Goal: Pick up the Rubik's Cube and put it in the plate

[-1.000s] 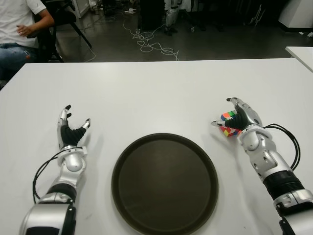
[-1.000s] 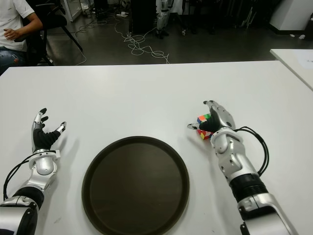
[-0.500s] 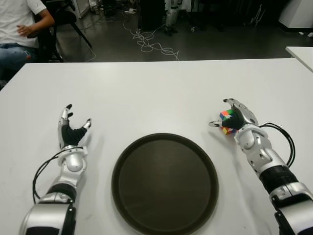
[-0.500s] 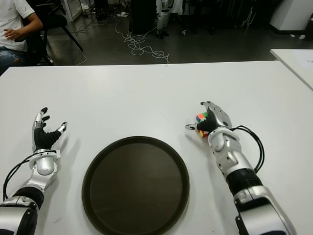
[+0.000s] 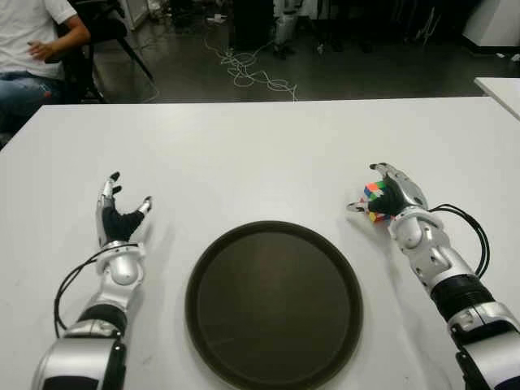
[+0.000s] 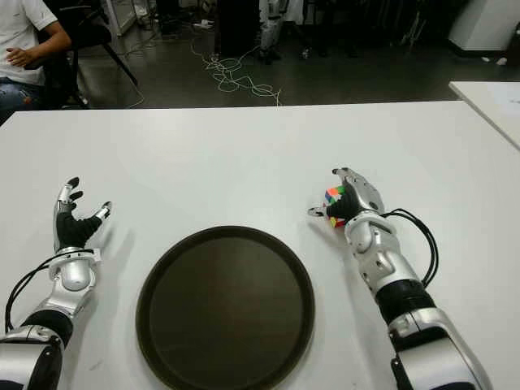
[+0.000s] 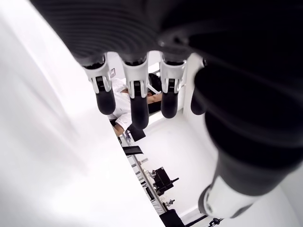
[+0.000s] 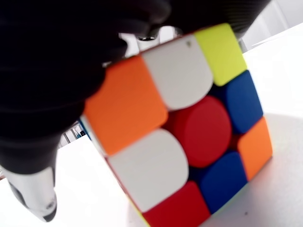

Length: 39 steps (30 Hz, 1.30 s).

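The white table (image 5: 260,146) fills most of the head camera's view. Behind its far edge there is a dark floor with loose cables (image 5: 252,71), and at the far left a seated person (image 5: 32,49) in a white shirt.

At the left, the left hand (image 5: 118,215) shows over the table, to the left of the plate, with its fingers spread upward and nothing in them. In the middle, near the front edge, lies the round dark plate (image 5: 274,302), and it holds nothing. To the right of the plate, the right hand (image 5: 392,197) has its fingers open around the Rubik's Cube (image 5: 375,201). The cube is beside the plate's far right rim, not in it.

In the eye views the cube is mostly covered by the hand. The right wrist view shows it from close: one face (image 8: 180,132) with orange, white, yellow, blue and red squares, and dark fingers (image 8: 57,85) at its side. The left wrist view shows the left hand's straight fingers (image 7: 137,99), the table and the room beyond.

Compared with one second ago, the right hand and the cube stand a little farther from the robot and a little to the left. The left hand is unchanged.
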Each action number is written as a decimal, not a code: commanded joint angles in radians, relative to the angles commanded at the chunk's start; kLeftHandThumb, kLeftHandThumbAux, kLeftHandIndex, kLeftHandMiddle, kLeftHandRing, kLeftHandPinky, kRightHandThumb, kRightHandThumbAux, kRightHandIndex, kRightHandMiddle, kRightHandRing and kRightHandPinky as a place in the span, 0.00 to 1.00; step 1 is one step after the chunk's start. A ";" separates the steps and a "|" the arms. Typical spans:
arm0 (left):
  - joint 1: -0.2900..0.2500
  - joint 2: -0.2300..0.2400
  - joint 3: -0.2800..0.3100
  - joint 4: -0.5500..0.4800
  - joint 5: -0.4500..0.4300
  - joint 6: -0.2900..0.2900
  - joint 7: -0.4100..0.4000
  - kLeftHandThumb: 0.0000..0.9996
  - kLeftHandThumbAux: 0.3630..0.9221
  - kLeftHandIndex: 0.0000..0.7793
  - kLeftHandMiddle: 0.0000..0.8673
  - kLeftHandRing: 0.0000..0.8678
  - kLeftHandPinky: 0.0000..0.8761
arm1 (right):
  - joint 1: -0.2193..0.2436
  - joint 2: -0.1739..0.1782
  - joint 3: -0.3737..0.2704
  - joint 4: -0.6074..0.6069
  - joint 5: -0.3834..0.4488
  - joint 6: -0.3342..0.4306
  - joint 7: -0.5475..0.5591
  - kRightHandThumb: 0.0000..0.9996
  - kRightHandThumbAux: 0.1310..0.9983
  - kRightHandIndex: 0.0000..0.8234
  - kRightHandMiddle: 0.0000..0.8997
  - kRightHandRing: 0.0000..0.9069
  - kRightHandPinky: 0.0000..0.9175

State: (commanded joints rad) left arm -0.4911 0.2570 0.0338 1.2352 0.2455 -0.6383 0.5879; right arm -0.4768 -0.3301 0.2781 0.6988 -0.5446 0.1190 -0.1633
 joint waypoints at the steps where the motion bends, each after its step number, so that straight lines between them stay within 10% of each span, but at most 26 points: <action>1: 0.000 0.000 -0.001 0.000 0.001 0.002 0.002 0.00 0.80 0.16 0.15 0.14 0.11 | 0.000 -0.001 0.000 -0.001 0.001 -0.002 0.000 0.00 0.65 0.00 0.00 0.03 0.04; 29: 0.002 -0.003 0.005 -0.004 -0.011 0.013 -0.014 0.00 0.72 0.13 0.14 0.14 0.12 | 0.008 -0.011 -0.008 -0.030 0.003 0.005 0.013 0.00 0.66 0.03 0.05 0.10 0.12; 35: 0.003 -0.001 0.002 -0.006 -0.007 0.008 -0.012 0.00 0.74 0.14 0.15 0.15 0.13 | 0.011 0.001 -0.027 -0.010 0.010 -0.031 -0.070 0.00 0.73 0.20 0.24 0.29 0.36; 39: 0.004 0.001 0.000 -0.009 -0.003 0.001 -0.012 0.00 0.78 0.15 0.16 0.16 0.13 | 0.016 0.018 -0.041 0.004 0.008 -0.053 -0.161 0.27 0.73 0.43 0.52 0.56 0.62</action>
State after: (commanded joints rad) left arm -0.4870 0.2577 0.0333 1.2258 0.2421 -0.6373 0.5761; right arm -0.4610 -0.3118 0.2370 0.7031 -0.5364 0.0661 -0.3243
